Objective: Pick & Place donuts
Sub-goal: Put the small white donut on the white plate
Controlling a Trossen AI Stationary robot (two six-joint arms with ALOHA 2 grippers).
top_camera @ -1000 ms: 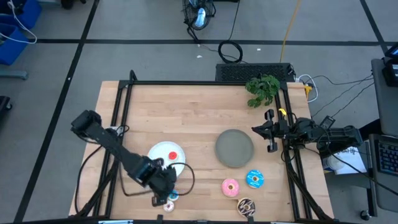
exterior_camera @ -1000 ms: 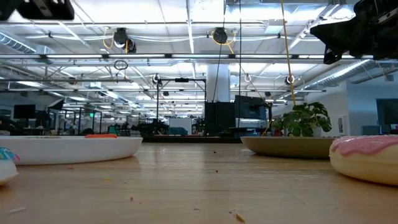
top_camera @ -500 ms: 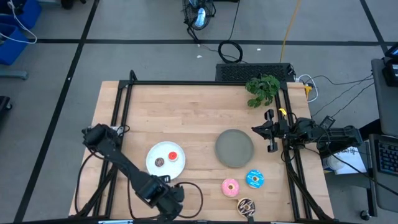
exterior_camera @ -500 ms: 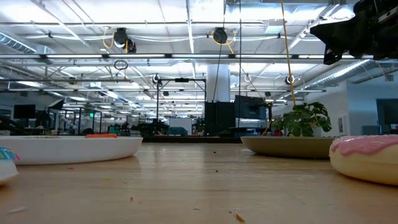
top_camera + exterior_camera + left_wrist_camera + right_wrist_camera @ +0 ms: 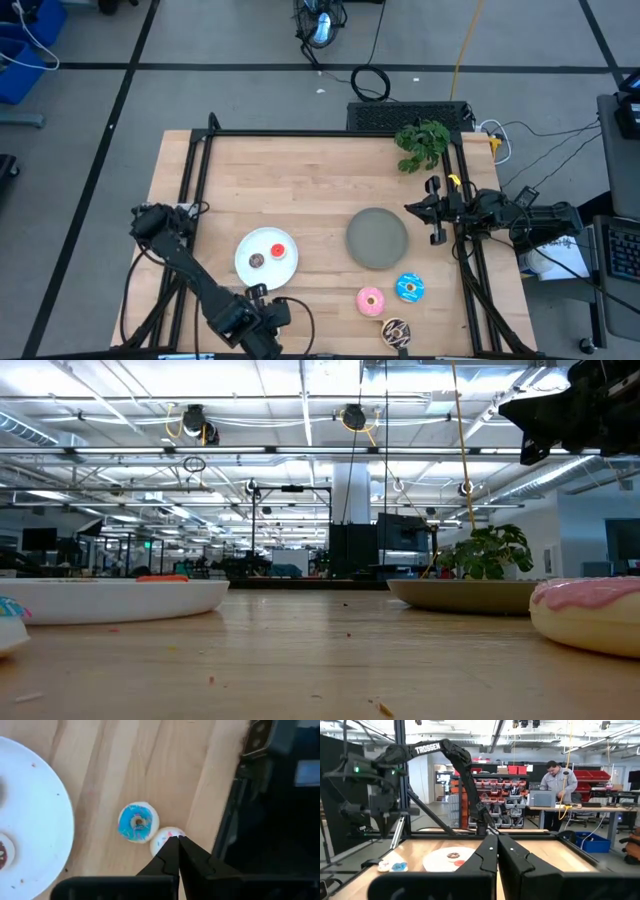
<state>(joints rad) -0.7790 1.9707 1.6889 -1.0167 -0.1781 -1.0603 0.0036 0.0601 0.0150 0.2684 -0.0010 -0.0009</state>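
Observation:
My left gripper is shut and hangs above two tiny donuts near the table's near edge, a whitish one under its tips and a blue one beside it. From the right wrist view it stands clear above them. In the high view the left gripper hides both. Tiny red and brown donuts lie on the white plate. Larger pink, blue and dark sprinkled donuts lie flat on the wood. My right gripper waits shut at the right edge.
A grey plate lies right of the white plate. A green plant sits at the far right corner. A black frame rail runs round the table. A person stands in the room beyond. Bare wood fills the far half.
My left arm has drawn back toward the table's near edge, off the white plate's near rim, and now covers the two tiny donuts in the high view. The donuts and plates have stayed in place.

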